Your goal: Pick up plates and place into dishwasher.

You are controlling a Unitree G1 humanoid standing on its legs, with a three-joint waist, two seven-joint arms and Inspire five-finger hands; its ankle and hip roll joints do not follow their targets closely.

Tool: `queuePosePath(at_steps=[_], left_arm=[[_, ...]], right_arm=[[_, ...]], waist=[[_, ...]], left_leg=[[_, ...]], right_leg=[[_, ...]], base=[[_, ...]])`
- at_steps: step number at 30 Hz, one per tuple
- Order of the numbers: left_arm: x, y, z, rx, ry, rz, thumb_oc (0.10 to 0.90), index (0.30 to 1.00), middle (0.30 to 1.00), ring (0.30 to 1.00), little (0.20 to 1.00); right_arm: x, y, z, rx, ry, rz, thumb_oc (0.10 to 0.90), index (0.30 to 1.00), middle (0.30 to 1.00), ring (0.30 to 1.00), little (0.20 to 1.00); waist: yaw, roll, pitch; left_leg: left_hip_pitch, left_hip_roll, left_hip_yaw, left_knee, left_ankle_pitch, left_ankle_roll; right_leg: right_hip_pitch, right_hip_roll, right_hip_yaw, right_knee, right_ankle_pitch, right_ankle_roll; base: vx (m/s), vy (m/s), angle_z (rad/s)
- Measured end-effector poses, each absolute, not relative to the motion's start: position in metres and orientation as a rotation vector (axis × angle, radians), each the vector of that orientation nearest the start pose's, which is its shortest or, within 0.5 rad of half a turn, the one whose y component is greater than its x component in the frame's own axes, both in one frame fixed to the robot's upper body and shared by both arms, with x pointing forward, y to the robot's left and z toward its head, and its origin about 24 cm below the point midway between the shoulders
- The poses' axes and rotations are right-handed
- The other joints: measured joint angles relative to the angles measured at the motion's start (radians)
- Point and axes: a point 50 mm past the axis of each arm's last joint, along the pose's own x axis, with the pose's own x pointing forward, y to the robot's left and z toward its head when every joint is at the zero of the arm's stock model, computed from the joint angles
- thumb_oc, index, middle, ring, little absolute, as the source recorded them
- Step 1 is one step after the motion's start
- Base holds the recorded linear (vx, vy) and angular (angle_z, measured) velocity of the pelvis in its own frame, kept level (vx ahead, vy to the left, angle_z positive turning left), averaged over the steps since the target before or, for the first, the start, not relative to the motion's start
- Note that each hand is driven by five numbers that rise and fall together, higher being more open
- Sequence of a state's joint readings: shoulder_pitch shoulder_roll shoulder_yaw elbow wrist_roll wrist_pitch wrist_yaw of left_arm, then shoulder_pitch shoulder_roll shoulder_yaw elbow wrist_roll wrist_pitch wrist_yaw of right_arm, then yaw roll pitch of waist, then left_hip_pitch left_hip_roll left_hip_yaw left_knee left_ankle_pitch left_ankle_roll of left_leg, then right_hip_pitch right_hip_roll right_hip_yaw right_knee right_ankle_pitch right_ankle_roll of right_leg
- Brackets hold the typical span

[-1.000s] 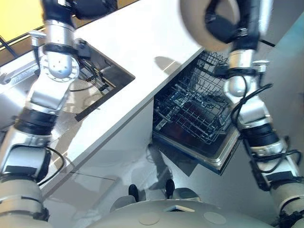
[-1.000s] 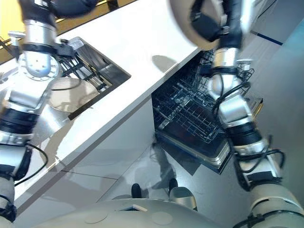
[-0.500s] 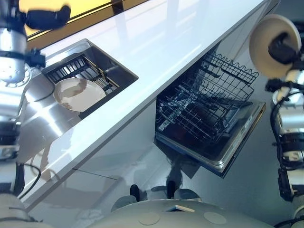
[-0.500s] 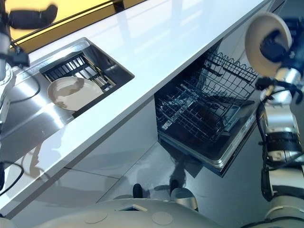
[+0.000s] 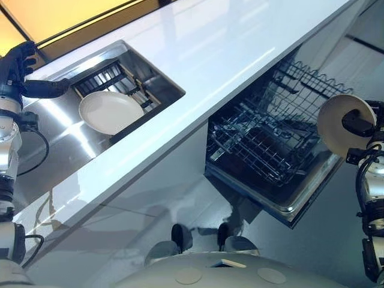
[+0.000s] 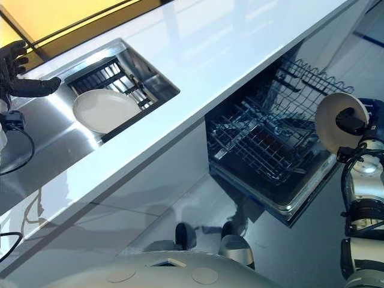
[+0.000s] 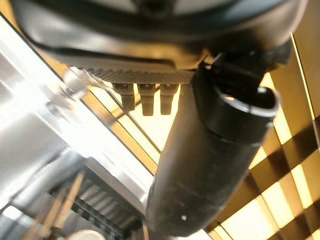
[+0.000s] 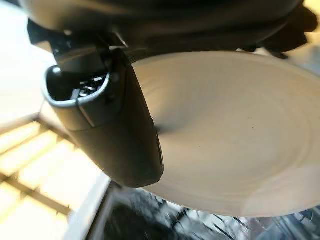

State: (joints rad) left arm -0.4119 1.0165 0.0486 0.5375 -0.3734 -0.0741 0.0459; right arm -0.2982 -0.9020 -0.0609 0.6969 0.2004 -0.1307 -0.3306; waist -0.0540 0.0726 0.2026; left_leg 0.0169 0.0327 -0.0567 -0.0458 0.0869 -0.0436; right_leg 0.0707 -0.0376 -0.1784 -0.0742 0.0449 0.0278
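Right hand (image 5: pixel 360 123), pinched onto my plate (image 5: pixel 335 129), has dropped from above the counter (image 5: pixel 228 42) to beside the open dishwasher rack (image 5: pixel 270 144), so slotting looks next; left hand (image 5: pixel 18 60) hangs relaxed, empty, by the sink (image 5: pixel 157 84) holding a second plate (image 5: pixel 111 112).

plate (image 5: pixel 111 112) in sink (image 5: pixel 57 126), left | rack (image 5: pixel 264 141) in dishwasher (image 5: pixel 285 203), right | held plate (image 5: pixel 337 127) beside rack
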Motion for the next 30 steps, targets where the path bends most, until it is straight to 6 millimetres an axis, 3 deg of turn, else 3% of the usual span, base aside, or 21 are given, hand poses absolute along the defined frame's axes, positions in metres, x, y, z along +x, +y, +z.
queuePosePath(at_steps=[1, 6, 10, 15, 22, 30], left_arm=[[0.290, 0.385, 0.195, 0.558, -0.113, 0.413, 0.800, 0.900, 0.900, 0.900, 0.900], [0.287, 0.398, 0.215, 0.589, -0.176, 0.470, 0.800, 0.900, 0.900, 0.900, 0.900], [0.289, 0.403, 0.222, 0.566, -0.189, 0.518, 0.800, 0.900, 0.900, 0.900, 0.900], [0.293, 0.403, 0.232, 0.535, -0.224, 0.536, 0.800, 0.900, 0.900, 0.900, 0.900], [0.302, 0.392, 0.267, 0.566, -0.327, 0.515, 0.800, 0.900, 0.900, 0.900, 0.900], [0.313, 0.379, 0.284, 0.581, -0.366, 0.481, 0.800, 0.900, 0.900, 0.900, 0.900]], right_arm=[[0.264, -0.407, 0.128, -0.662, 0.034, -0.708, 0.100, 0.300, 0.300, 0.300, 0.200], [0.298, -0.395, 0.194, -0.688, -0.195, -0.769, 0.100, 0.300, 0.300, 0.300, 0.200], [0.310, -0.383, 0.223, -0.744, -0.300, -0.775, 0.100, 0.300, 0.300, 0.300, 0.200], [0.321, -0.374, 0.225, -0.851, -0.233, -0.724, 0.100, 0.300, 0.300, 0.300, 0.200], [0.340, -0.361, 0.227, -0.902, -0.117, -0.639, 0.100, 0.300, 0.300, 0.300, 0.200], [0.348, -0.362, 0.205, -0.922, 0.090, -0.570, 0.100, 0.300, 0.300, 0.300, 0.200]], waist=[[0.000, 0.003, 0.005], [0.007, 0.026, 0.120], [0.023, 0.026, 0.180], [0.037, 0.023, 0.192], [0.057, 0.021, 0.251], [0.069, 0.021, 0.253]], left_leg=[[-0.015, 0.000, -0.004, 0.008, 0.000, 0.000], [-0.143, 0.003, -0.032, 0.078, 0.012, -0.012], [-0.166, 0.005, -0.043, 0.079, 0.024, -0.016], [-0.206, -0.001, -0.066, 0.082, 0.034, -0.013], [-0.242, -0.002, -0.067, 0.111, 0.036, -0.012], [-0.265, -0.003, -0.068, 0.113, 0.045, -0.012]], right_leg=[[-0.011, 0.000, 0.001, 0.005, 0.000, -0.001], [-0.124, 0.011, 0.001, 0.077, -0.004, -0.010], [-0.158, 0.011, -0.004, 0.111, -0.011, -0.021], [-0.184, 0.009, -0.006, 0.114, -0.011, -0.021], [-0.210, 0.009, -0.003, 0.141, -0.016, -0.021], [-0.231, 0.008, -0.004, 0.151, -0.016, -0.021]], base=[[-0.19, -0.038, 0.20], [-0.14, -0.038, 0.15], [-0.06, -0.030, 0.08], [-0.04, -0.031, 0.15], [-0.06, -0.013, 0.08], [-0.03, -0.011, 0.02]])
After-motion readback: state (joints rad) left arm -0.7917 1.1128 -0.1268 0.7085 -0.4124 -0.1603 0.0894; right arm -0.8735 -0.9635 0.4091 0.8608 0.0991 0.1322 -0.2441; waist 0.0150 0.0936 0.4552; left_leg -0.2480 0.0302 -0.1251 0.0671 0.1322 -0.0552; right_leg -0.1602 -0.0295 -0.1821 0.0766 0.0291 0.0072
